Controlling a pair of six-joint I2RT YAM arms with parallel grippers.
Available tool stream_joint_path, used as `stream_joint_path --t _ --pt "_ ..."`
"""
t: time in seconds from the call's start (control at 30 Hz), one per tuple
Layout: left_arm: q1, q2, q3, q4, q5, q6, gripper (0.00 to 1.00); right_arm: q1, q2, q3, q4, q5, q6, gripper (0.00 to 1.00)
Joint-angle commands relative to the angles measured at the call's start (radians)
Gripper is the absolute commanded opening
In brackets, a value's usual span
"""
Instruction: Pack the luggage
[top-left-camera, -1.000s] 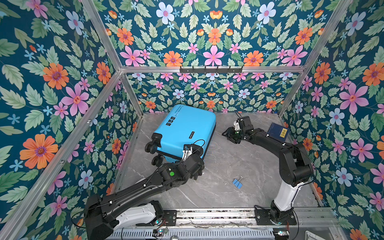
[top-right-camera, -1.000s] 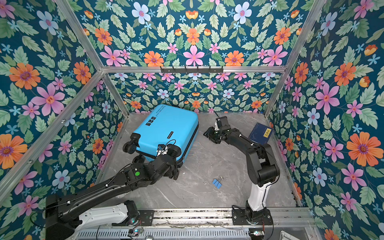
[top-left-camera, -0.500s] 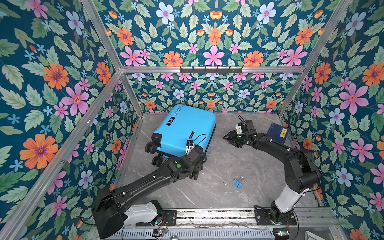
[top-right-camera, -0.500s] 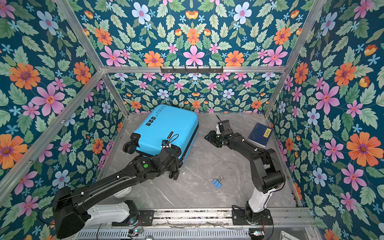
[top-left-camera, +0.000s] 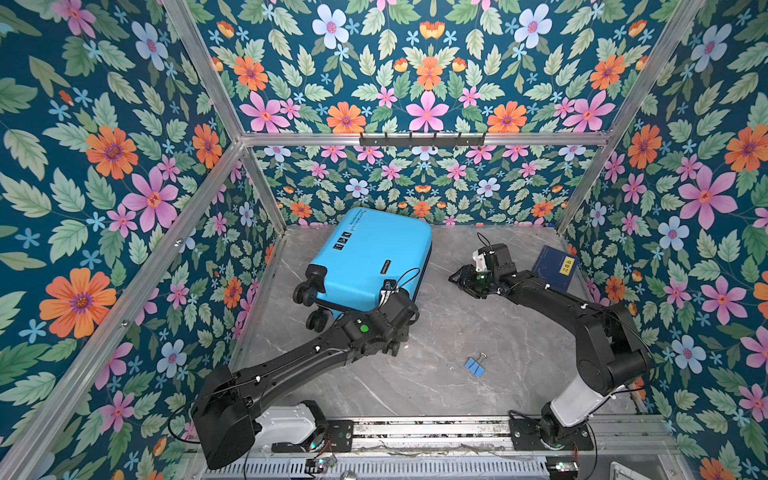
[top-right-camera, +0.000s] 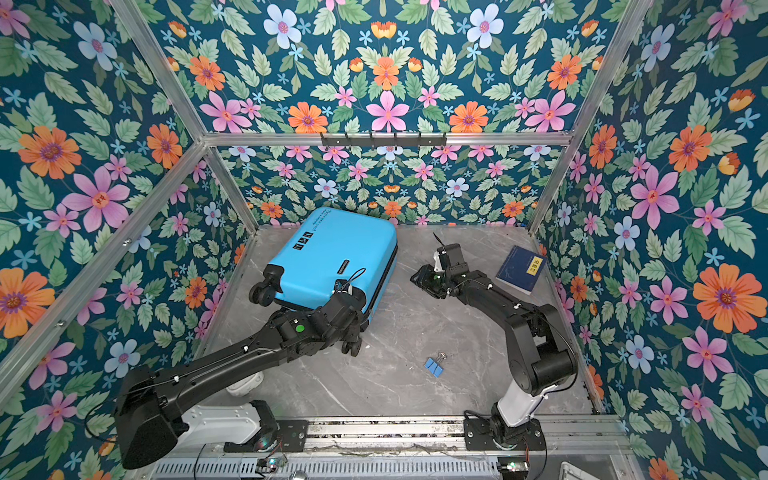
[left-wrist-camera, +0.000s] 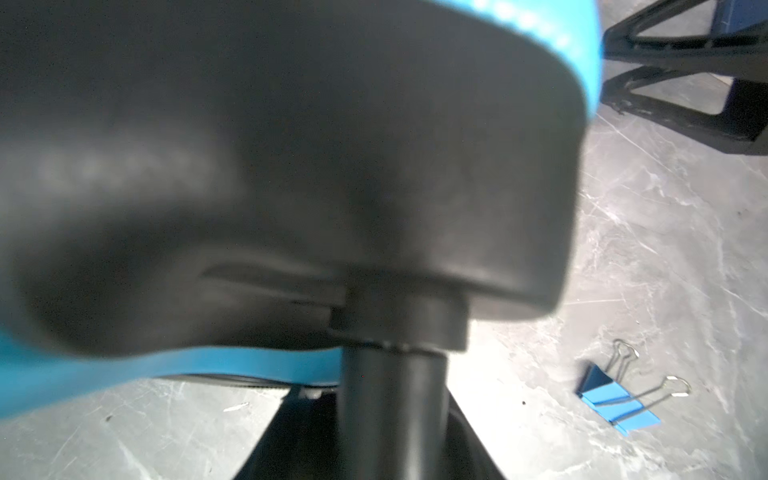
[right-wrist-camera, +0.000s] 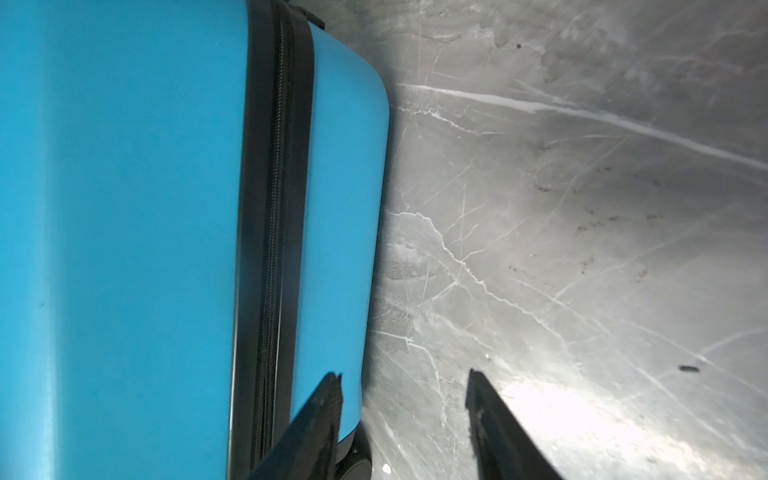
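One grey marble table (top-left-camera: 457, 386) carries everything. On it the luggage (top-left-camera: 374, 257) lies flat and zipped shut toward 11 o'clock, with its wheels pointing to 6. The left gripper (top-left-camera: 395, 332) sits at the luggage's 5 o'clock corner, so close to a black wheel mount (left-wrist-camera: 374, 187) that its wrist view shows no fingertips, and whether its jaws are apart or clamped cannot be told. The right gripper (right-wrist-camera: 403, 382) waits at the 3 o'clock side, jaws parted partway with only bare table between them and one fingertip (right-wrist-camera: 324, 409) overlapping the shell beside the zip (right-wrist-camera: 272, 208). A dark-blue book (top-left-camera: 555, 267) lies at 2 o'clock and a blue binder clip (top-left-camera: 475, 365) at 5. Opening the luggage looks like the step in hand. It would go best with the left side bracing the wheel end against rolling while the right seeks the zip pull, which is not visible, rather than prying at the seam.
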Motion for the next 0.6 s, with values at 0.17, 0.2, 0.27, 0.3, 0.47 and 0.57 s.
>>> stream_joint_path --t 0.17,0.2,0.27,0.3,0.47,0.57 --pt "0.003 -0.031 -0.020 0.032 -0.035 0.011 0.00 0.058 -0.113 -0.039 -0.015 0.073 -0.151 0.63" --pt "0.003 -0.030 -0.020 0.032 -0.035 0.018 0.00 0.078 -0.130 -0.048 -0.009 0.080 -0.177 0.63" --pt "0.003 -0.030 -0.020 0.031 -0.034 0.030 0.00 0.114 -0.156 -0.071 0.004 0.089 -0.225 0.63" --pt "0.003 -0.031 -0.018 0.029 -0.035 0.034 0.00 0.136 -0.168 -0.082 0.011 0.092 -0.248 0.63" --pt "0.004 -0.051 -0.017 0.035 -0.034 0.049 0.00 0.251 -0.229 -0.178 0.130 0.105 -0.360 0.61" --pt "0.003 -0.063 -0.017 0.037 -0.037 0.052 0.00 0.344 -0.261 -0.261 0.250 0.157 -0.461 0.60"
